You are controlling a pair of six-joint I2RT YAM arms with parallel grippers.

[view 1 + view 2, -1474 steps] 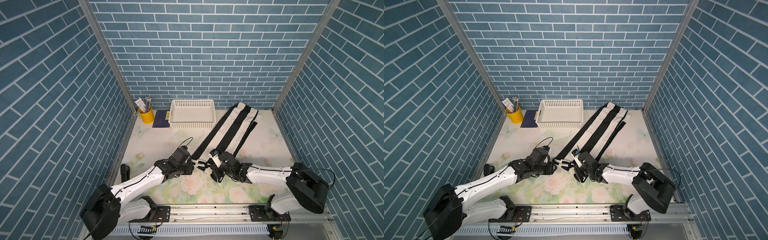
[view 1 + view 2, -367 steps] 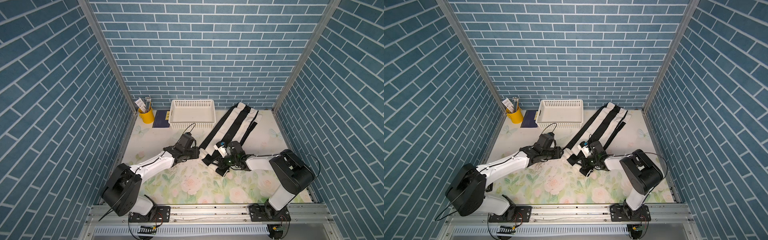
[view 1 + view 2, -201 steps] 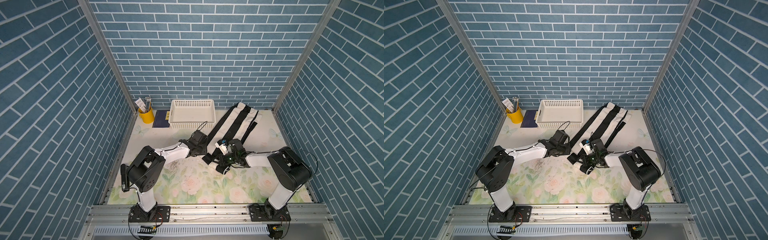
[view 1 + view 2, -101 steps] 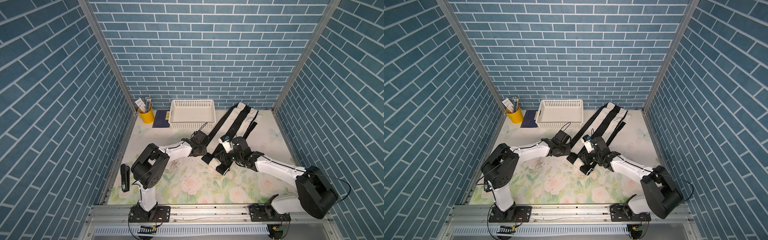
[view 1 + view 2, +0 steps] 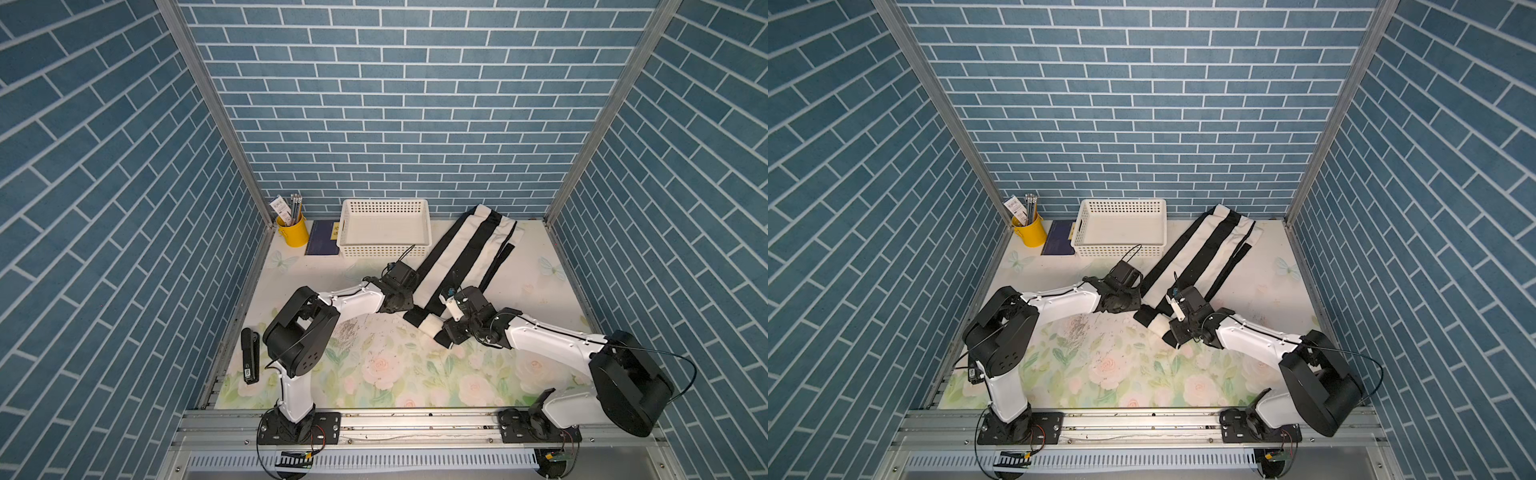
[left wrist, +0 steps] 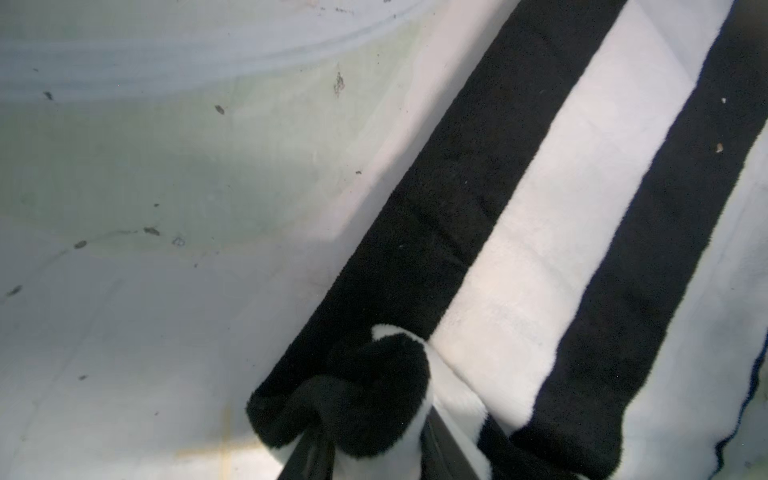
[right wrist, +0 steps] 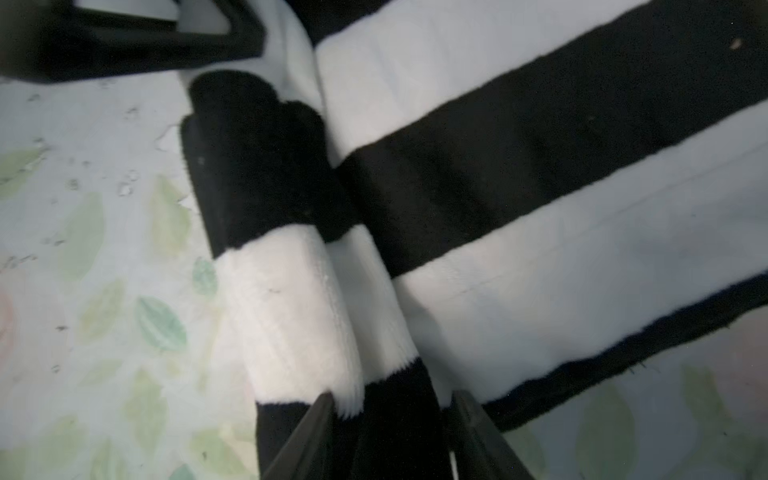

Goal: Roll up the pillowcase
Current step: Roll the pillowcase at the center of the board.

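Right arm's swung out wider than a second ago; left gripper [image 6: 374, 440] clamps the pillowcase [image 5: 465, 249] roll's end, right gripper [image 7: 395, 399] straddles the roll, can't tell if it's squeezing.

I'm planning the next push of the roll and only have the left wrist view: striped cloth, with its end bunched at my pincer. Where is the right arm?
Observer: The right pincer straddles the other end of the roll. I can't tell if it pinches.
Operator: How much is left to roll?
Observer: Most of the pillowcase lies flat, running diagonally to the back wall near the right corner.
Operator: Anything close to that flat part?
Observer: A white basket stands just left of it, at the back of the table.
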